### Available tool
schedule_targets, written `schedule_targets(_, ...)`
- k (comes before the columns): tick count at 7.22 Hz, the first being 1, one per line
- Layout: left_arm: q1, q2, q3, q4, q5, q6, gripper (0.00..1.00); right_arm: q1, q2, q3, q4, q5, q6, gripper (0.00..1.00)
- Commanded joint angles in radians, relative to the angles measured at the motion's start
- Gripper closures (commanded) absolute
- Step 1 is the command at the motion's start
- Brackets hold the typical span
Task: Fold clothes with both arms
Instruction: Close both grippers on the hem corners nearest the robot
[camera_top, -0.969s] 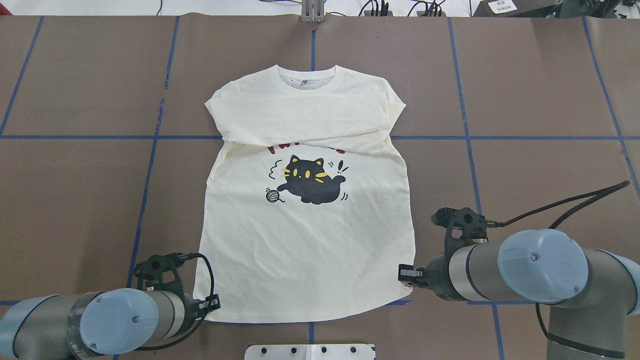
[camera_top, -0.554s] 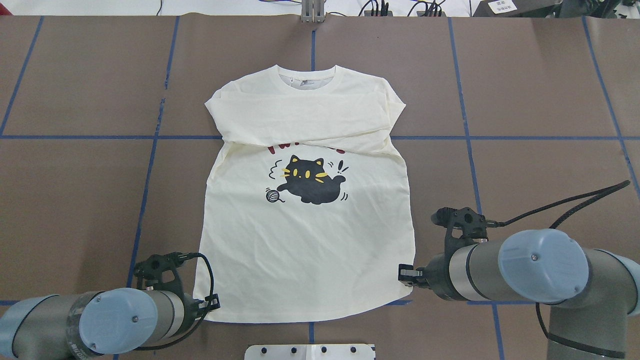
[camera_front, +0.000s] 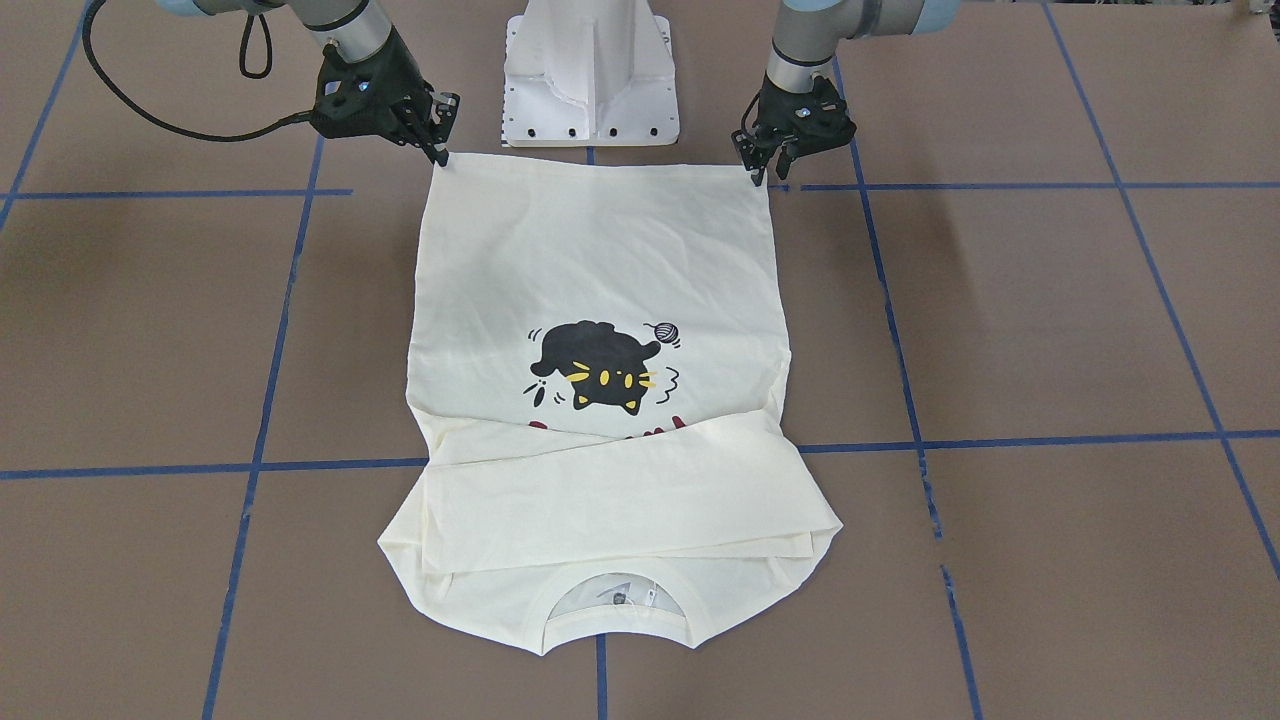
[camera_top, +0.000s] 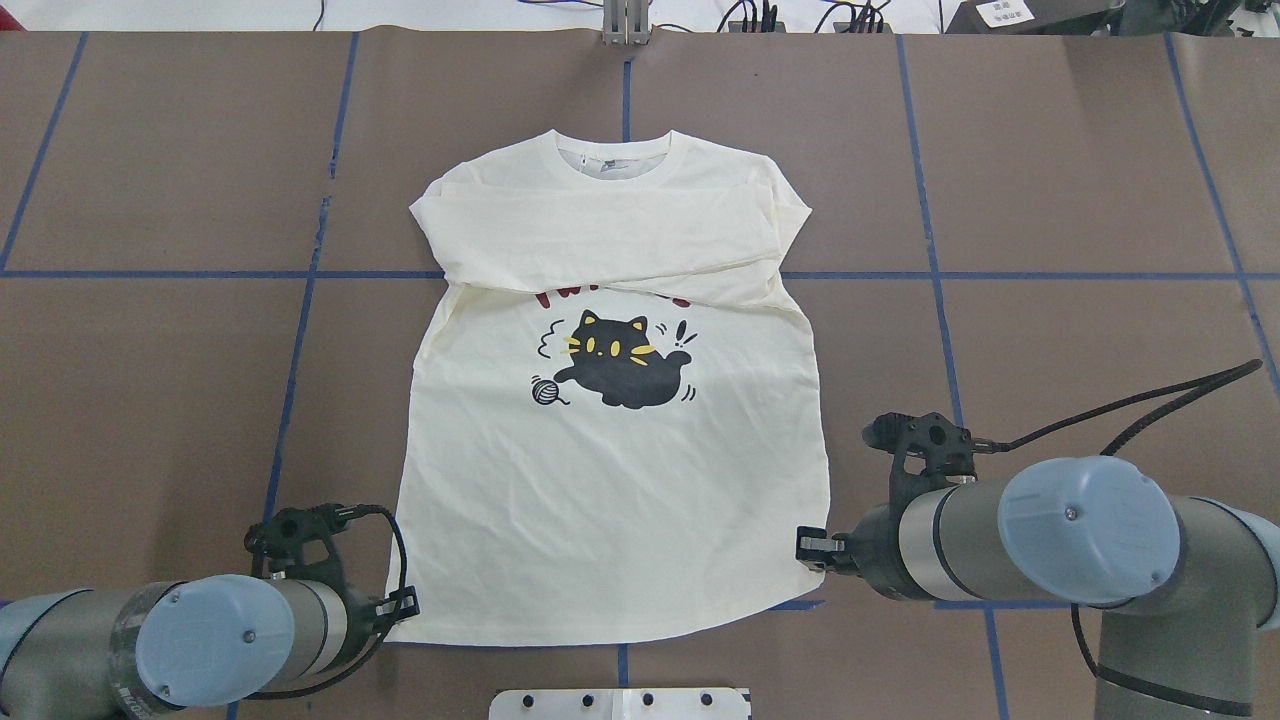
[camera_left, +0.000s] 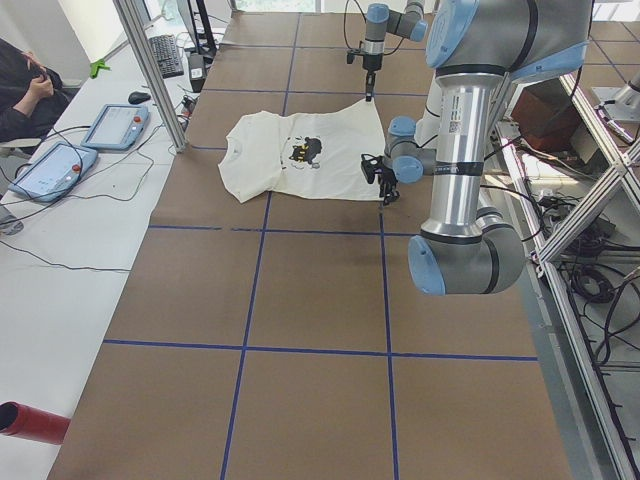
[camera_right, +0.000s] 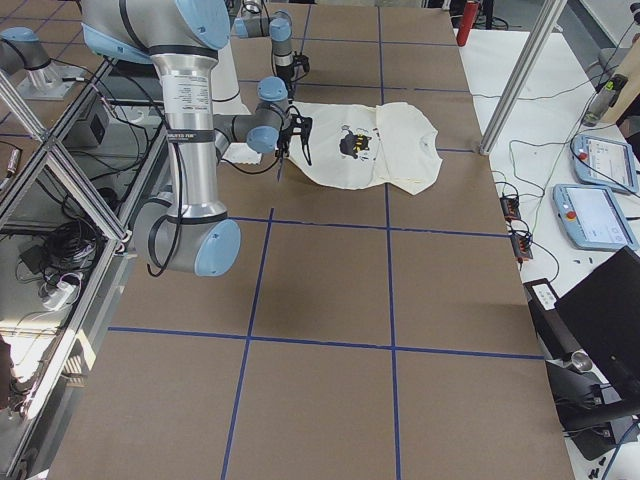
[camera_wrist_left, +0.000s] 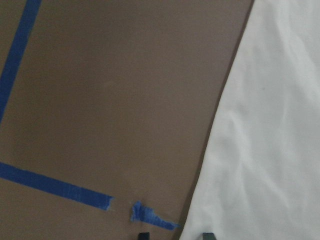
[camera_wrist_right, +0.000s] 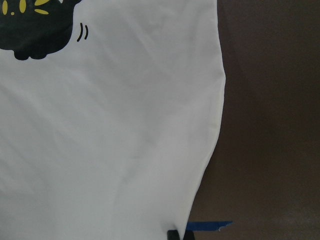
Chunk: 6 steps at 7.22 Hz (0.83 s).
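The cream T-shirt (camera_top: 610, 500) lies flat and print up, its black cat (camera_top: 620, 370) showing. Both sleeves are folded across the chest and cover most of the red lettering. In the front view the collar (camera_front: 615, 600) points away from the robot. My left gripper (camera_top: 408, 606) sits at the hem's left corner. In its wrist view the fingertips (camera_wrist_left: 143, 235) stand apart, with the cloth edge (camera_wrist_left: 265, 150) between them. My right gripper (camera_top: 803, 548) is at the hem's right corner. Its wrist view shows the tips together on the cloth edge (camera_wrist_right: 110, 140).
The brown table (camera_top: 1080, 170) is marked off by blue tape lines. The white pedestal base (camera_front: 590, 80) stands just behind the hem. In the left side view, tablets (camera_left: 120, 125) and a seated person (camera_left: 20, 90) are beyond the table's far edge.
My left gripper has shifted a little outward, toward the overhead view's left, along the hem corner. The right arm and the shirt have stayed where they were.
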Motion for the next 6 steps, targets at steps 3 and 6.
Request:
schedule_targets(3,0.007,-0.007,-0.001,0.002,-0.002,-0.001,0.53,0.036,-0.007,0.001,0.000,0.059,-0.005,1.00)
schedule_targets(6,0.009,-0.011,0.001,0.017,-0.002,-0.001,0.78,0.036,-0.006,0.003,0.000,0.059,-0.005,1.00)
